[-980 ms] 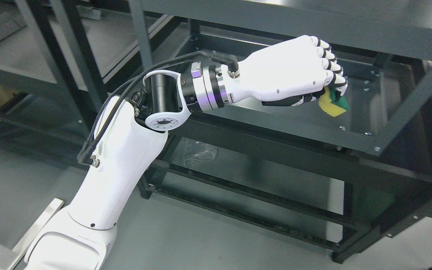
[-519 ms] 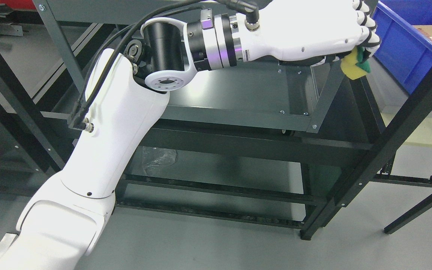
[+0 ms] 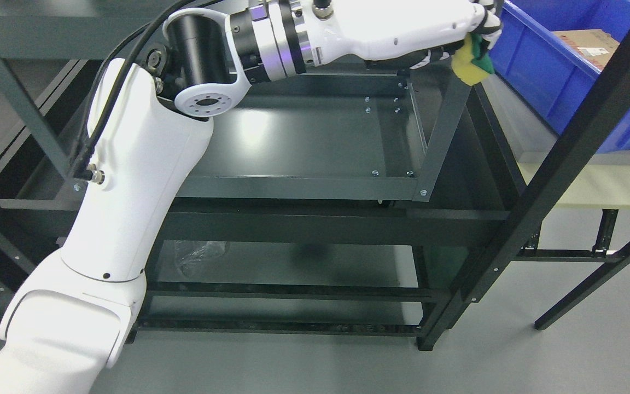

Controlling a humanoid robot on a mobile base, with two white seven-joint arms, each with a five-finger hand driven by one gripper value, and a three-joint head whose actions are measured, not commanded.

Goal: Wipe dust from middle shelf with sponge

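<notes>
At the left of the middle shelf [image 3: 293,137], the white left arm [image 3: 129,180] rose from the lower corner of the picture and bent at its dark elbow joint, just above the shelf's left part. Further right, the left hand [image 3: 402,33] reached past the shelf's far right corner, fingers clamped on the yellow and green sponge [image 3: 471,63]. Compared with a second before, when the sponge hung low over the shelf's right end, it now sat off the surface, level with the upright post [image 3: 441,126] and short of the blue bin [image 3: 555,71] to the shelf's right; much of that shift was the head camera swinging, since the whole frame slid. By the look of it, one sweep had run out past the edge, and another pass might still be needed. No right arm showed.
</notes>
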